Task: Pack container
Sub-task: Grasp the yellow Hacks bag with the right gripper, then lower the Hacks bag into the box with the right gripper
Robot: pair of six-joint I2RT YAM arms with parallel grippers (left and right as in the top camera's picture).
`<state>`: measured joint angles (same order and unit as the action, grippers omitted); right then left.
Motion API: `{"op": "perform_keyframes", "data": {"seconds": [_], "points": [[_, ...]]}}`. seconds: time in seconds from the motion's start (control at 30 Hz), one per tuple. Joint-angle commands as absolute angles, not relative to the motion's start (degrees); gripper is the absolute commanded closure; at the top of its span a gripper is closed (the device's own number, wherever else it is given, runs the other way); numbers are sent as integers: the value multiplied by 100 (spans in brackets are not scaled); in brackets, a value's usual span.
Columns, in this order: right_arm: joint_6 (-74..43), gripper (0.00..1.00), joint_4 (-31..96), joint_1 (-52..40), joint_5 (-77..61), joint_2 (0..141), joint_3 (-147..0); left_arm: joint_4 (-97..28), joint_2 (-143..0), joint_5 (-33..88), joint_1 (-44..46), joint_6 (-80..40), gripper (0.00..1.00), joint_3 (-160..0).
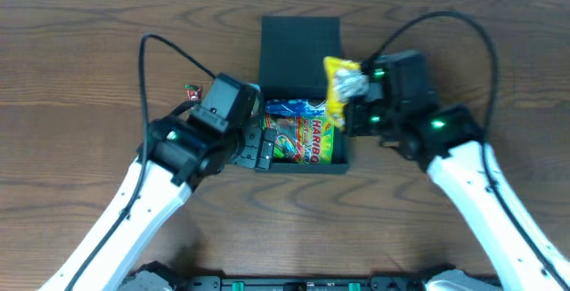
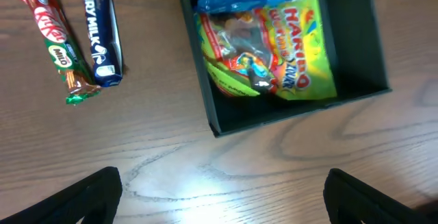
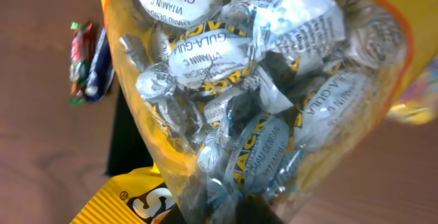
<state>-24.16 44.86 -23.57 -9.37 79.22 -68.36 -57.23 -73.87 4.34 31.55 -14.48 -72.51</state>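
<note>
Left wrist view puts the left gripper (image 2: 222,183) nearest, its fingers spread wide and empty over bare table (image 2: 171,169) just short of the container (image 2: 301,107). The container sits mid-table with a Haribo bag (image 2: 274,53) lying flat and covering most of its floor. To its left, apart from the wall, a KitKat bar (image 2: 58,42) and a Dairy Milk bar (image 2: 101,32) lie side by side. Farther on, the right gripper (image 1: 354,97) is clamped on a yellow candy bag (image 1: 343,82), which stands upright over the container's right rim. Beyond that the lid (image 1: 300,55) lies open towards the far side. The step in hand looks like dropping this bag in. To do it well, carry it left until it is clear of the rim, tip it flat onto the Haribo bag, and only then release, so that nothing stands proud when the lid closes. The left arm is best kept outside the walls.
</note>
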Motion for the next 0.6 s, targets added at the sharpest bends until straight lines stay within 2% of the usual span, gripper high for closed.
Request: {"op": "perform_keyframes", "data": {"seconds": [0.0, 0.27, 0.57], "points": [[-3026, 99, 4438, -2727, -718, 8162, -6781, -5787, -6716, 454, 3142, -1542, 5, -7312], [-3363, 99, 4169, -3288, -355, 8980, -6781, -6027, -5365, 392, 3142, -1479, 5, -7312], [-3524, 99, 3872, -3586, -209, 9310, -6781, -6322, -5199, 388, 3142, -1479, 5, -7312]]}}
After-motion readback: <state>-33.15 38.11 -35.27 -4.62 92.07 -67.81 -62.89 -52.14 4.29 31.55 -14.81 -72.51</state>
